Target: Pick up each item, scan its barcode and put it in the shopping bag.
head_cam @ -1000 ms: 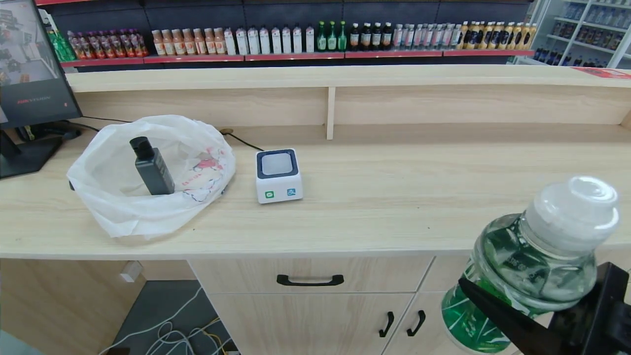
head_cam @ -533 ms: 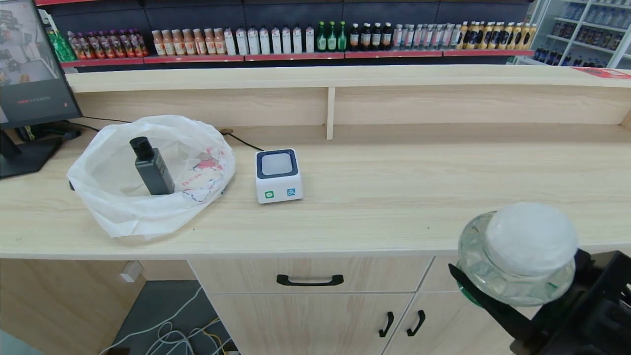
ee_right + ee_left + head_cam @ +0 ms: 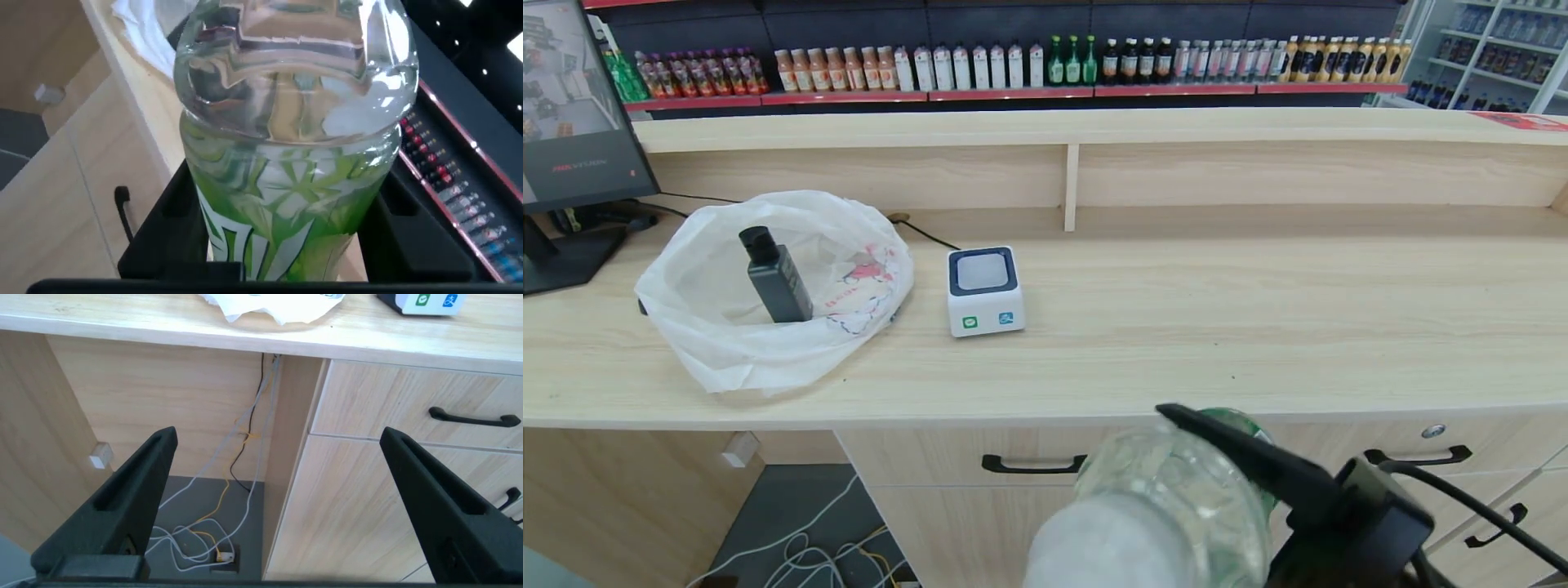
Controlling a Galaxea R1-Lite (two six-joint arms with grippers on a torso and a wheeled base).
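A clear water bottle with a green label is held low in front of the counter's drawers. Its white cap points toward the head camera and its base toward the counter. My right gripper is shut on the bottle's body, one black finger lying across its top. The white barcode scanner sits mid-counter. To its left lies the open white shopping bag with a dark bottle standing inside. My left gripper hangs open below the counter edge, facing the cabinet, with nothing between its fingers.
A monitor stands at the counter's far left. A raised wooden ledge runs along the back, with drink shelves behind. Drawer handles sit below the counter edge. The counter's right half is bare wood.
My right gripper has carried the water bottle from the lower right toward the lower middle and tipped it, so its cap now faces the camera. The bag, scanner and dark bottle have stayed put.
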